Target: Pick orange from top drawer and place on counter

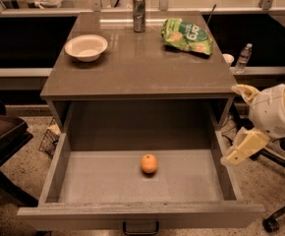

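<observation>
The orange [149,163] lies on the grey floor of the open top drawer [83,178], near the middle and towards the front. The drawer's dark handle [140,228] shows at the bottom edge. The counter [137,65] is the glossy grey-brown top behind and above the drawer. My gripper [239,123] hangs at the right, just outside the drawer's right wall and slightly above counter level. It is open and empty, with one cream finger [244,148] low and the other [243,91] higher. It is well to the right of the orange.
On the counter stand a white bowl [86,47] at the left, a metal can [139,13] at the back and a green snack bag [187,35] at the back right. A water bottle [243,58] stands right of the cabinet. A dark chair [2,132] is at the left.
</observation>
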`<state>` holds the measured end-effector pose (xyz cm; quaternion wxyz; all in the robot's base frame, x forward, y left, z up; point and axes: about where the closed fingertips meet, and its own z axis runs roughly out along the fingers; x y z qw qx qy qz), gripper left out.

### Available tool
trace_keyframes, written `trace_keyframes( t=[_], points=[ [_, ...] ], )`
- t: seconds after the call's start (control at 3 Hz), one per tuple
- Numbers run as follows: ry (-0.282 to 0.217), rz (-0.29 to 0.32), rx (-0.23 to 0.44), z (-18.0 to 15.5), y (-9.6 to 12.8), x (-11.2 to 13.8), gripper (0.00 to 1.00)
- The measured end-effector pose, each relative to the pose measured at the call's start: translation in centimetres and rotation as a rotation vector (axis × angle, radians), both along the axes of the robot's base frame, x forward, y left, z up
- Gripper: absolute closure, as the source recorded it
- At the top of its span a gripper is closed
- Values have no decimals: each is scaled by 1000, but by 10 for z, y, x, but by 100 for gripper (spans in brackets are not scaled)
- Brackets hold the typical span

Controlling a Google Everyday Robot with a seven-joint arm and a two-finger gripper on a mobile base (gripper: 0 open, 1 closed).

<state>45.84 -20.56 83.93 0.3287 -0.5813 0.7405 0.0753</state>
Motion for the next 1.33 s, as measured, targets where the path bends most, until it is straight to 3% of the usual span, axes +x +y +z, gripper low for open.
trace_keyframes(
  t=[0.33, 1.0, 1.33],
  points=[
    [-106, 4, 4, 6, -3, 19, 0],
    [-84, 5, 43, -11, 10, 21, 0],
    [-64, 18, 124, -48, 44, 23, 0]
  ],
)
